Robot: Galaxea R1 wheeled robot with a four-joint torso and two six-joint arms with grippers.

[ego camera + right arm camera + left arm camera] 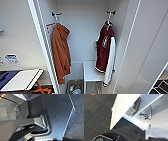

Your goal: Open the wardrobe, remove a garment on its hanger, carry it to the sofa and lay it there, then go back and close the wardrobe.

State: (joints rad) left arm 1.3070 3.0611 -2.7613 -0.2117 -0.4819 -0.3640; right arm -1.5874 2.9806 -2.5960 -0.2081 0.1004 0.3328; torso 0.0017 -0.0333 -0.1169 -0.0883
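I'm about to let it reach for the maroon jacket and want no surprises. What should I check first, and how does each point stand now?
1. Wardrobe open: ok, the inside shows in the head view.
2. Maroon jacket hanging inside, to the right: ok.
3. Hanger on its hook: ok, it hangs from the right-hand hook.
4. Orange jacket apart from the maroon one: ok, bare back wall shows between them.
5. Door swung clear of the opening: ok in the left wrist view.
6. End effectors ready: cannot tell.
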